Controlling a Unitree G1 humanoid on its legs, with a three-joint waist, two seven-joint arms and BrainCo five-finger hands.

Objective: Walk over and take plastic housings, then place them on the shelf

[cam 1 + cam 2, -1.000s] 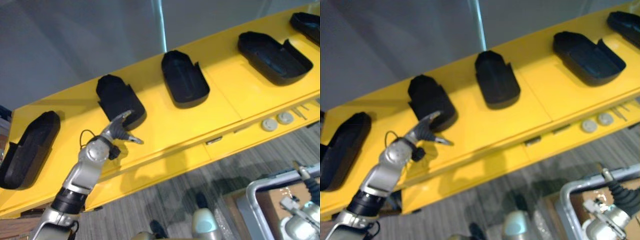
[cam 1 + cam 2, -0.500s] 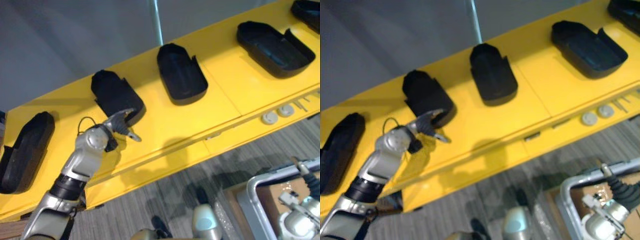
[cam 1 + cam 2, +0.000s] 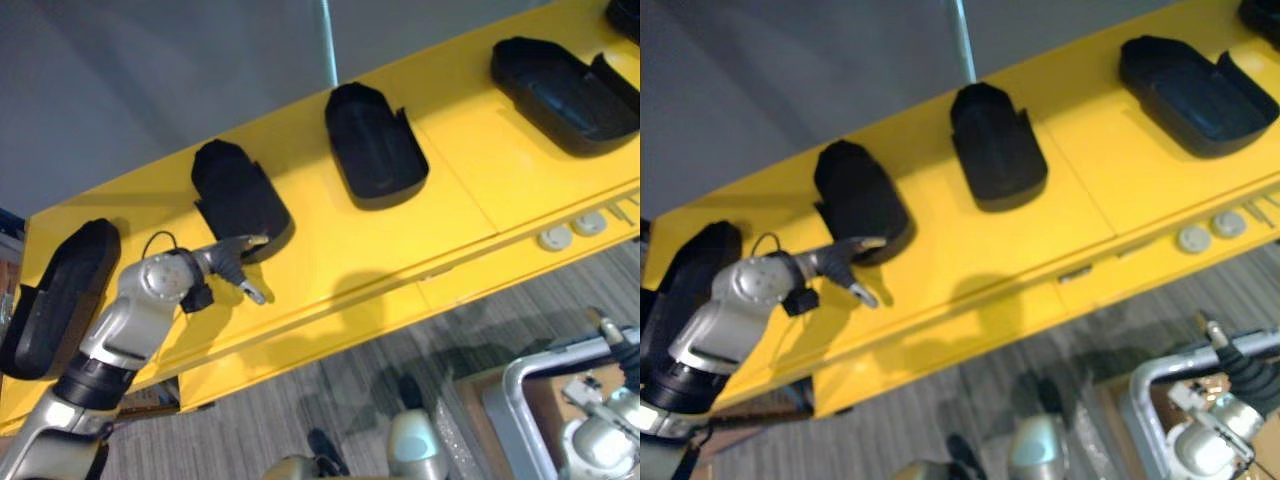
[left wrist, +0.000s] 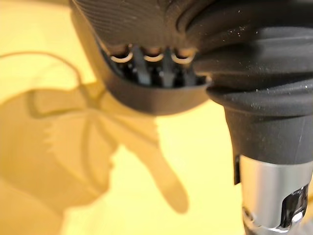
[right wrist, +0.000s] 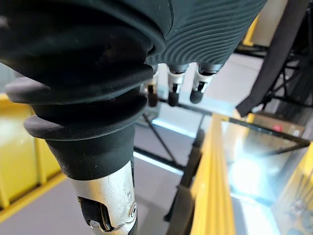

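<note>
Left hand (image 3: 232,264) hovers open over the yellow shelf (image 3: 340,250), fingers straight and thumb spread, holding nothing; one fingertip lies just beside the near edge of the second housing (image 3: 238,200), and whether it touches cannot be made out. In its wrist view the finger ends are hidden past the dark cover, with the hand's spread shadow on the yellow surface. Right hand (image 5: 172,87) hangs low, well apart from the shelf, fingers relaxed and empty. Black plastic housings lie in a row along the shelf: the far-left housing (image 3: 60,295) is partly behind the left arm, the third housing (image 3: 375,145) and fourth housing (image 3: 565,80) lie hollow side up, and the fifth housing (image 3: 627,14) is cut off at the far right edge. These are matte moulded shells, rounded at one end and notched at the other. Glossy and seamed, the shelf carries two pale round discs (image 3: 555,237) on its near ledge. Behind stands a plain grey wall (image 3: 150,90); below lies streaked grey carpet (image 3: 300,420).
</note>
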